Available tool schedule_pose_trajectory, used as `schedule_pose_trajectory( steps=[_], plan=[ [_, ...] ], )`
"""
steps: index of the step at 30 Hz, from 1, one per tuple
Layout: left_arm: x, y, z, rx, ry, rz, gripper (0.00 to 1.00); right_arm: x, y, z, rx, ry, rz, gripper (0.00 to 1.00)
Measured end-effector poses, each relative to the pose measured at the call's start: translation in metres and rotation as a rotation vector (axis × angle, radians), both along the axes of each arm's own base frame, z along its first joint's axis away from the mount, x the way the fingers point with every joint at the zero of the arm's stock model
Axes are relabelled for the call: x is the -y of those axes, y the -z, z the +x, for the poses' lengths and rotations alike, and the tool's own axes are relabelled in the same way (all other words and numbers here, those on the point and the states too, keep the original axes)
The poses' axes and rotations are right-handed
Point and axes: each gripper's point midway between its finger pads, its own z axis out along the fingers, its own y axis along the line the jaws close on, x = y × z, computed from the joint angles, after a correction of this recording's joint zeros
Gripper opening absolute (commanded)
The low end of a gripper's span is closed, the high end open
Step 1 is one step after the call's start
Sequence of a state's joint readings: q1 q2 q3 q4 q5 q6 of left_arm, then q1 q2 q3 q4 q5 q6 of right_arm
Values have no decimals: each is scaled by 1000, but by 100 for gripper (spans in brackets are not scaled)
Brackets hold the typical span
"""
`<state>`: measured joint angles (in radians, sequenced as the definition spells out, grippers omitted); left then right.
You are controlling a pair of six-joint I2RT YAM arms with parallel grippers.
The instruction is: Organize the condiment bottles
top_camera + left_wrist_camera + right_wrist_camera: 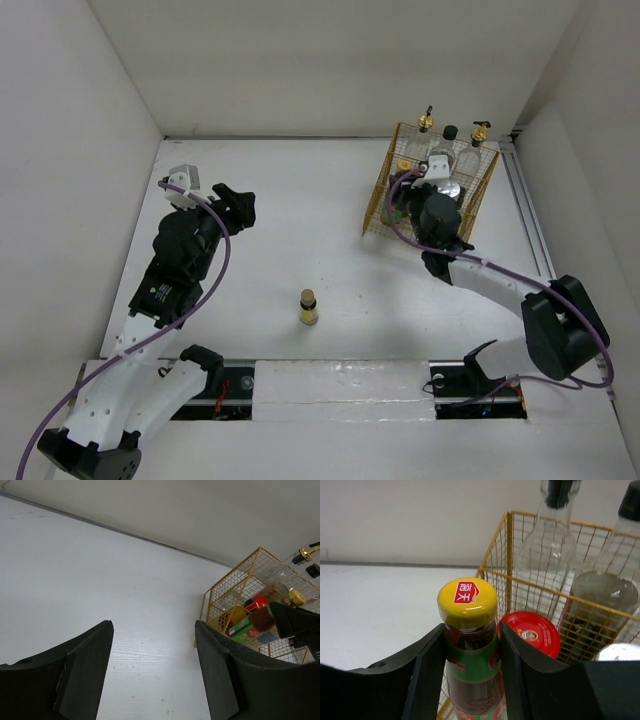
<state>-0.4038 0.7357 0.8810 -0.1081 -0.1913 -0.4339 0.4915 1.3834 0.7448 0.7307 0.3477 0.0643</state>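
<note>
Right gripper (471,637) grips yellow-capped bottle (467,601) (base cut off below).

Landmark: wire basket (378,205), far right corner of the bench (300,200).
- Basket back row: left spouted bottle (427,124), right spouted bottle (479,133), capped jar (450,132) between them.
- Basket left side: labelled bottle (470,650), upright, pinched between the right claw (471,630) fingers. Lidded jar (530,632) sits just behind and right of it.
- Small bottle (308,307) stands alone on the bench, well left of the basket and nearer the arm bases.
- Left claw (235,205): over the bench, far left of the basket.
</note>
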Motion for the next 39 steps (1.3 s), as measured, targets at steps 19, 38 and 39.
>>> schedule_pose_trajectory(
  steps=[19, 38, 39],
  plan=[
    [1, 0, 0, -1, 5, 0, 62, 2, 46, -16, -98, 33, 38, 77],
    [1, 0, 0, -1, 5, 0, 62, -62, -53, -109, -73, -443, 57, 31],
    [1, 0, 0, -1, 4, 0, 62, -79, -45, -121, -97, -529, 32, 46]
  ],
)
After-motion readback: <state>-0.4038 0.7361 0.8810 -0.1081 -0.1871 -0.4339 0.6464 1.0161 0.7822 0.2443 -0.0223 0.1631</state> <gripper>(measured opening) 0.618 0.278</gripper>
